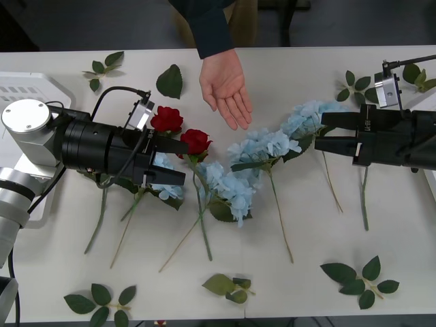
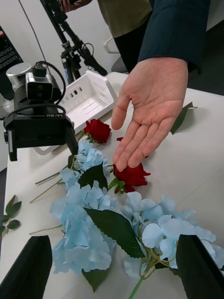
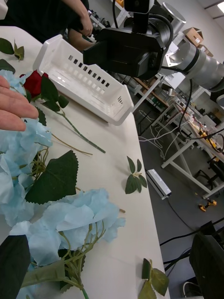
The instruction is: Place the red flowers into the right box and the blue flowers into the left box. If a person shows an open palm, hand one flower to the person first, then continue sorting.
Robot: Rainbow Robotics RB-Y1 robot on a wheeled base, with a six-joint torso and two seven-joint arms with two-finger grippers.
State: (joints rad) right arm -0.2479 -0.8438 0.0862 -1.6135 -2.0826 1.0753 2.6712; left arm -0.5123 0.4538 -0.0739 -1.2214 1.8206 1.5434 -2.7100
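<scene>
White table (image 1: 300,300) — red flowers (image 1: 182,133), blue flowers (image 1: 262,153), loose leaf sprigs (image 1: 360,276), left box (image 1: 30,88) on it.

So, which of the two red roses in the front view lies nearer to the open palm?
The red rose on the robot's right, just below the open palm. The other red rose lies farther toward the robot's left, beside the left end effector.

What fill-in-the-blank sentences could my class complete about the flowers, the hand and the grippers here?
1. The open palm faces ____.
2. The number of red flowers on the table is ____.
3. The left gripper and right gripper are both ____, holding nothing.
4. The blue flowers lie between the two ____.

Missing words: up; four; open; grippers
</scene>
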